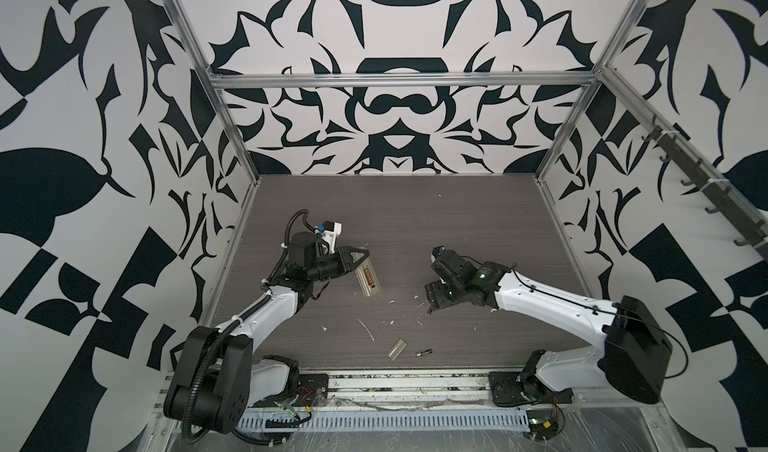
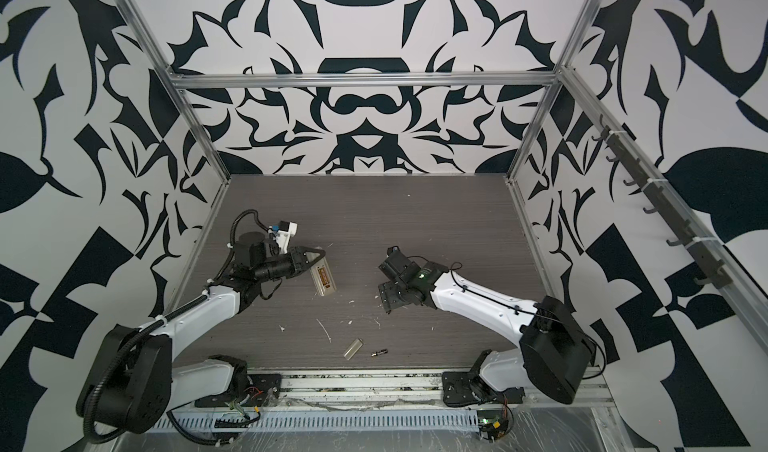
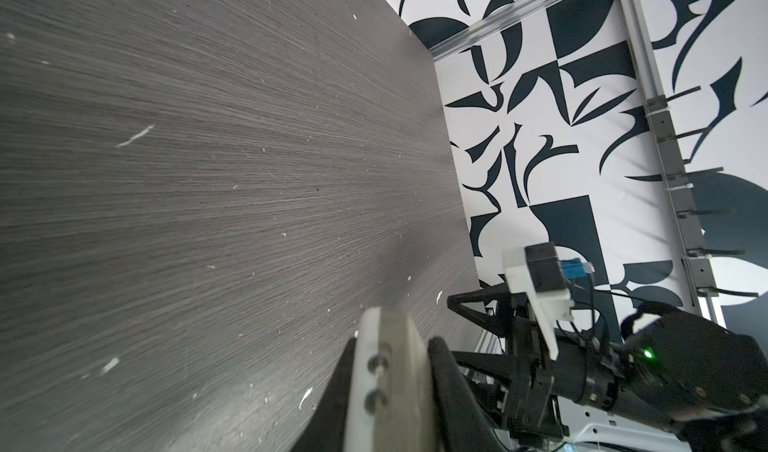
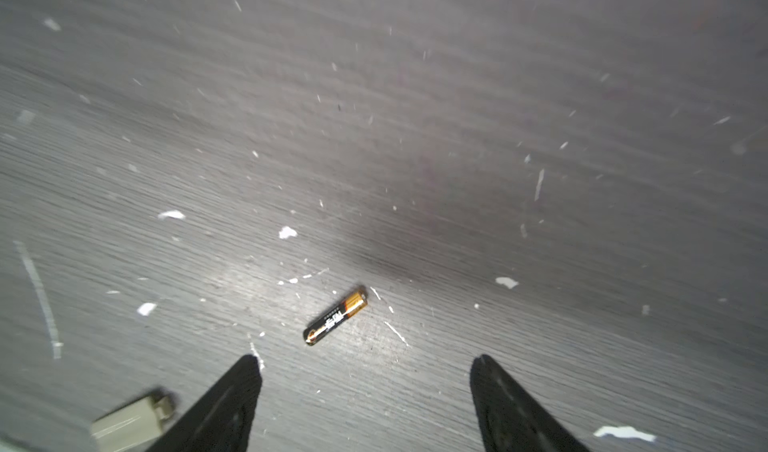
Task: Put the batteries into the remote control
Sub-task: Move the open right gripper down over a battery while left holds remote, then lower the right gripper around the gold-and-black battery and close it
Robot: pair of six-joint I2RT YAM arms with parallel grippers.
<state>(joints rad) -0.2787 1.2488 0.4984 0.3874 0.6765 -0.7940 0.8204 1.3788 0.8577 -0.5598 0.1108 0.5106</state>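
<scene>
The left tool (image 1: 360, 264) is clamped on one end of the slim rectangular plastic remote control (image 1: 367, 283), which lies left of the middle of the dark grey wood-grain surface (image 1: 415, 213) in both top views, its beige back turned up and its free end pointing toward the near edge. The battery recess is uncovered, and a gold-brown strip shows inside it, too small to tell what it is. In the left wrist view the remote control (image 3: 388, 371) appears edge-on between the 2 black fingers (image 3: 451, 387). The right tool (image 4: 368, 369) has its jaws spread wide with nothing between them. Just beyond its black fingertips (image 4: 245, 381), 1 small dark cylindrical battery (image 4: 336, 316) with a gold-brown band lies flat on the surface, touching neither fingertip. In both top views this battery (image 2: 377, 352) sits near the surface's front edge, just beside a small loose beige rectangular cover (image 2: 353, 349), and well apart from the remote control. White scraps (image 1: 368, 330) are scattered across the surface between the 2 arms.
</scene>
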